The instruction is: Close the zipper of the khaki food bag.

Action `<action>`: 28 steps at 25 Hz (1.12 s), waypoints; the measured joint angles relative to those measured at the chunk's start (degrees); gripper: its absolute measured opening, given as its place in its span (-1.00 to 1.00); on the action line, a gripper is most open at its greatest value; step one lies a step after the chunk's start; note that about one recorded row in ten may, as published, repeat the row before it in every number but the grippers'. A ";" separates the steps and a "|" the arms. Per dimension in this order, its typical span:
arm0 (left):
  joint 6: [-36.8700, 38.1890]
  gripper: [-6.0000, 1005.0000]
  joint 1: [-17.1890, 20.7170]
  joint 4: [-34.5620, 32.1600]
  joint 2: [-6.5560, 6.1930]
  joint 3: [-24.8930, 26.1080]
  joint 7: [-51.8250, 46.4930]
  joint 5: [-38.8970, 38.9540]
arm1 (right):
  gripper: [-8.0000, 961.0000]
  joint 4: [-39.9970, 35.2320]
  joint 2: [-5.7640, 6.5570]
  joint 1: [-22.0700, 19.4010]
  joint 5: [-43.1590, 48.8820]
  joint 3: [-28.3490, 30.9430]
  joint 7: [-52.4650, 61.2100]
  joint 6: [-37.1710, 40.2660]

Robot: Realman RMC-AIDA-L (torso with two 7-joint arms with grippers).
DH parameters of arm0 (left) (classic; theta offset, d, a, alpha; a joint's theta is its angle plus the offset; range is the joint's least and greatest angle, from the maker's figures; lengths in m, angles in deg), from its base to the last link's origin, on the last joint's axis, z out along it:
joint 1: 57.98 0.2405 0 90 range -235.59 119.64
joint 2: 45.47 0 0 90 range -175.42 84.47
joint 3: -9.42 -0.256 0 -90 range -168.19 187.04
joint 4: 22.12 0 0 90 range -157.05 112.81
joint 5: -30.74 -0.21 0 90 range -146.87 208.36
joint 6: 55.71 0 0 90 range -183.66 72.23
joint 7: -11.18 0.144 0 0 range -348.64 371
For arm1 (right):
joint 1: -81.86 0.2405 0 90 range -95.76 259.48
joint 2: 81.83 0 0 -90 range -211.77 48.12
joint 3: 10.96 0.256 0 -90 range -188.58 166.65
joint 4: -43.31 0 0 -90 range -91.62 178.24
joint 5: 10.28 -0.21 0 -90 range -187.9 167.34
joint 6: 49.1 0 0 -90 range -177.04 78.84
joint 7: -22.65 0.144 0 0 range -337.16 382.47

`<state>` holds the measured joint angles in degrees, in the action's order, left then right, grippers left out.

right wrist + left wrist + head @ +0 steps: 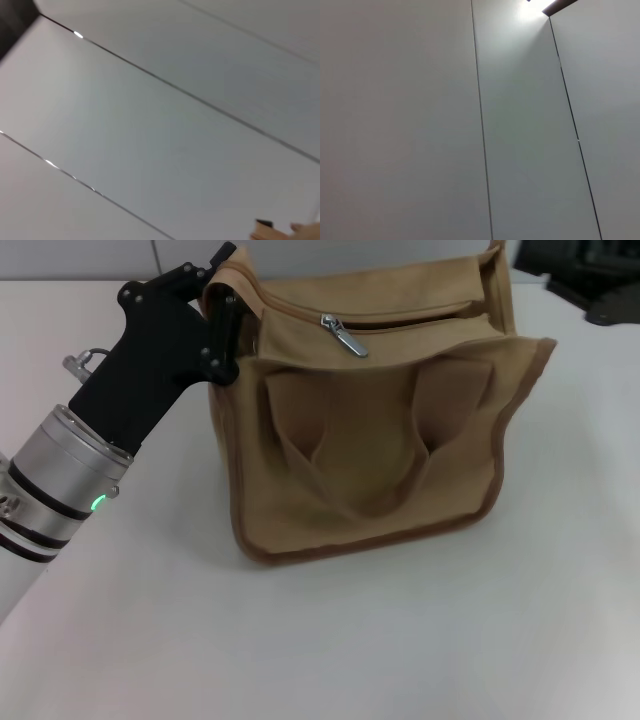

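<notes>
Left gripper (232, 315): holding the khaki food bag (370, 440) corner.
Zipper (343, 334): slider seen just beside it.
Right gripper: partly seen, at the top right edge.

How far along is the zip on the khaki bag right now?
Partly done. The slider sits roughly a third of the way along the zipper; the stretch toward the robot's right gapes open. The left pincer clamps the khaki food bag at its top left corner, bracing it. The right pincer is partly in view at the top right.
</notes>
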<state>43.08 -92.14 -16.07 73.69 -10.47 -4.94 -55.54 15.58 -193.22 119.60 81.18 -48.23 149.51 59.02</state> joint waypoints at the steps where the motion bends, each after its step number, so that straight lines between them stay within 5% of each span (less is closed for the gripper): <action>1: 0.23 -0.94 -0.06 0.01 0.01 -0.09 -0.39 -0.01 | -0.88 -0.02 0.31 1.03 1.14 -0.36 1.27 -0.75; 12: 0.62 -0.94 -0.36 0.02 0.01 -0.48 -1.81 -0.02 | 0.01 0.48 1.08 9.28 14.69 -0.80 13.42 -7.88; 20: 0.60 -0.94 -0.38 0.02 0.01 -0.60 -1.81 -0.02 | 0.41 0.96 0.24 10.80 15.38 -2.48 14.00 -11.66; 28: 0.52 -0.94 -0.38 0.01 0.01 -1.09 -1.81 -0.02 | 0.57 1.02 -0.86 12.51 15.42 -5.31 13.94 -12.98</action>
<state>43.60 -92.52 -16.05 73.71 -11.56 -6.75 -55.56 16.60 -194.08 132.11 96.60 -53.54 163.45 46.04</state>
